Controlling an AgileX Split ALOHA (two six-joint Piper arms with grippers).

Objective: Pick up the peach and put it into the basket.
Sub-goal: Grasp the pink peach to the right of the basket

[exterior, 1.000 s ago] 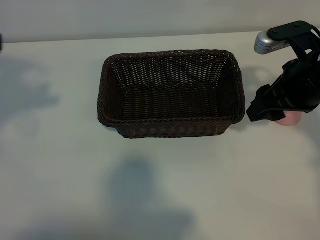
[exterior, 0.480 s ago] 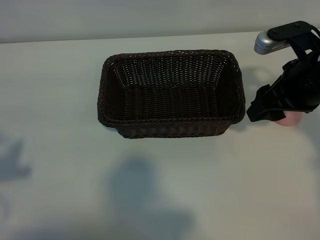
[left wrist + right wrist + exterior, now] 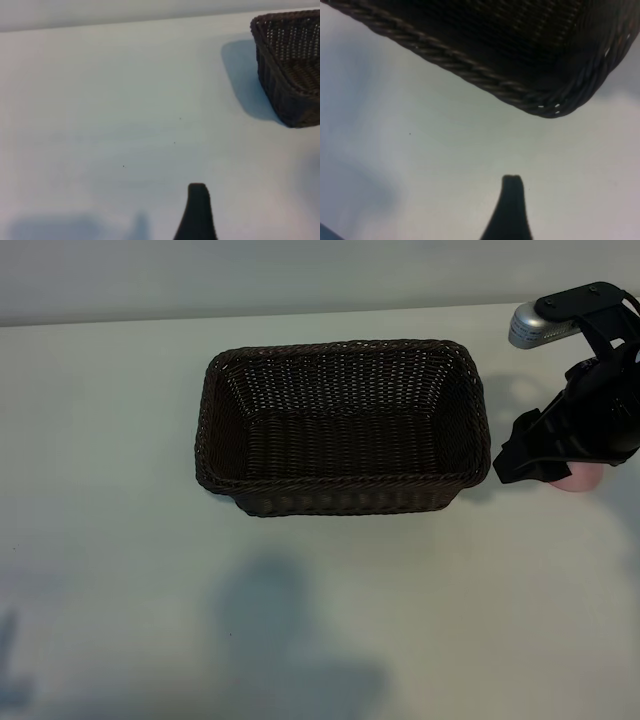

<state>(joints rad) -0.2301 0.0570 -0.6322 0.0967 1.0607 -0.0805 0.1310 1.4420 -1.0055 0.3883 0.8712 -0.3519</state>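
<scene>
Crouching over the small round pale-pink peach near the right edge of the table, the right gripper is angled downward with its black body covering most of the fruit, so only a sliver of pink shows beneath it. Its fingers stand wide rather than pinched, and I cannot see from here whether they straddle the peach or merely sit above it; my guess is that the arm is placed this way to close on the fruit, which rests on the table and has not been lifted.

Just beside it, toward the middle of the table, sits the large rectangular dark brown woven wicker basket, with nothing inside. Its near right corner almost meets the gripper, so the carry over the braided rim should be short. The right wrist view shows that same rounded corner close by and one dark fingertip over bare table.

The left gripper is out of sight from where I stand; its own camera shows a single dark finger over the table, with the basket's corner off to one side. Its fingers are spread too and hold nothing. It looks to be keeping clear.

The table is a plain matte off-white surface, bare apart from soft shadows. A pale wall runs along its far edge.
</scene>
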